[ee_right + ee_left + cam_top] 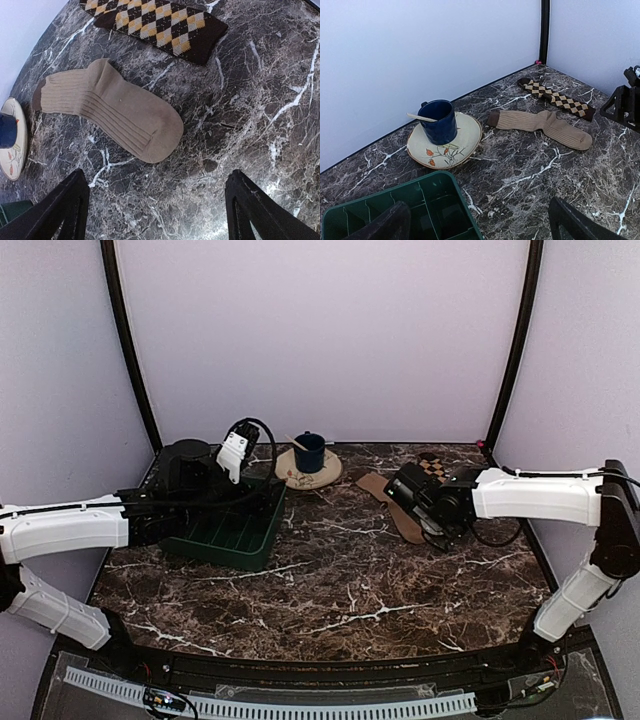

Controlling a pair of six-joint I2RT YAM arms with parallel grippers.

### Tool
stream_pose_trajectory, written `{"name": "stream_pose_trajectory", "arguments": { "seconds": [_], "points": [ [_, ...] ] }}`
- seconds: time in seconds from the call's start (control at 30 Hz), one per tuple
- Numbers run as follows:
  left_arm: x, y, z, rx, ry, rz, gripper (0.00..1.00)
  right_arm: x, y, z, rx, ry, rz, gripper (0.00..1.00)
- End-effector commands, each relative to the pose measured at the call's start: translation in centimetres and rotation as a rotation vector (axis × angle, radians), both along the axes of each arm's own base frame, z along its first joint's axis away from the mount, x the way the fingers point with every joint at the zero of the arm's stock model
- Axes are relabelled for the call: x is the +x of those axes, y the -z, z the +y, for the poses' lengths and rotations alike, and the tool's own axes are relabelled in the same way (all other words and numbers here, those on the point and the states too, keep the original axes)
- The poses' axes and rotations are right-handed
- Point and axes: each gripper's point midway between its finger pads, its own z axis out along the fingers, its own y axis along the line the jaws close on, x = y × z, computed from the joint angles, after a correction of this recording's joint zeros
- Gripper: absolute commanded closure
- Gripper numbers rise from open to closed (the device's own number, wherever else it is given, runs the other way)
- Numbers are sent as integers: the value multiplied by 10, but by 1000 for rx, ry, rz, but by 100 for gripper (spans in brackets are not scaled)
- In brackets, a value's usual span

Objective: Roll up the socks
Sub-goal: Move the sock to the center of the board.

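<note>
Two socks lie flat and unrolled at the back right of the marble table. The plain tan sock (112, 112) lies with its toe end nearest my right gripper (157, 210). The brown-and-cream checkered sock (155, 25) lies just beyond it, apart from it. In the top view the right gripper (408, 490) hovers over the tan sock (398, 512), open, with nothing between its fingers. The left gripper (240, 445) is open and empty over the green tray (225, 540). Its wrist view shows both the tan sock (540, 127) and the checkered sock (555, 97) well ahead.
A floral plate (462, 150) carrying a blue cup (439, 121) with a stick in it stands near the back wall, between the tray (420, 210) and the socks. White walls close the back and sides.
</note>
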Motion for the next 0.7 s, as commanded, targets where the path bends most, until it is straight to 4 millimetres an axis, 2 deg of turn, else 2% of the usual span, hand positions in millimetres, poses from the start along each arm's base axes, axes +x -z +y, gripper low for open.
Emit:
{"name": "stream_pose_trajectory", "arguments": {
  "seconds": [0.0, 0.37, 0.67],
  "points": [
    [1, -36, -2, -59, -2, -81, 1, 14, 13, 2, 38, 7, 38, 13],
    [2, -50, -14, -94, 39, -117, 1, 27, 44, -2, 38, 18, 124, 14],
    [4, -52, -11, -71, 19, -142, 1, 30, 71, 15, 58, -41, 176, 17]
  ]
}}
